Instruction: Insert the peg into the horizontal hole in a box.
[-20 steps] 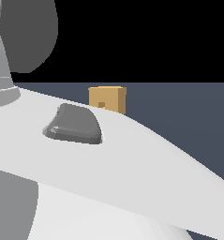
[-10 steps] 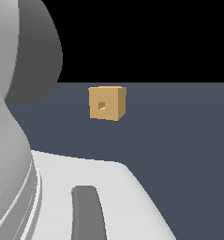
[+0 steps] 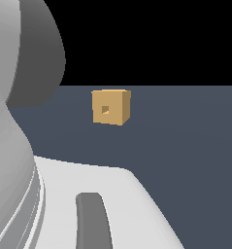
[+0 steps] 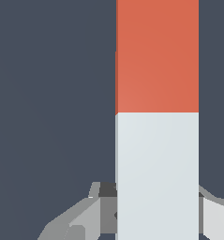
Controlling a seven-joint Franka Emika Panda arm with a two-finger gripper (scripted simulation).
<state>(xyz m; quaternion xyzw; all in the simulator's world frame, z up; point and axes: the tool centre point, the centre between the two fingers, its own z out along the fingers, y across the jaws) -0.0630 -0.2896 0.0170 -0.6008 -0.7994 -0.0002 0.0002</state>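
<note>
Exterior view: the box [image 3: 111,107] sits alone on the dark grey-blue floor [image 3: 185,146], a little to the exterior view's left of centre, well back from the camera. The hole [image 3: 105,110] shows as a small dark square in the face turned toward me. The white-grey arm [image 3: 20,146] fills the near side on the exterior view's left; I see no gripper or peg here.

Wrist view: the peg [image 4: 157,56] runs lengthwise away from the camera, its far half orange-red, its near half pale white-grey. The gripper [image 4: 155,211] is clenched on the pale end, a finger [image 4: 92,213] pressed against each side. Only floor lies behind it.
</note>
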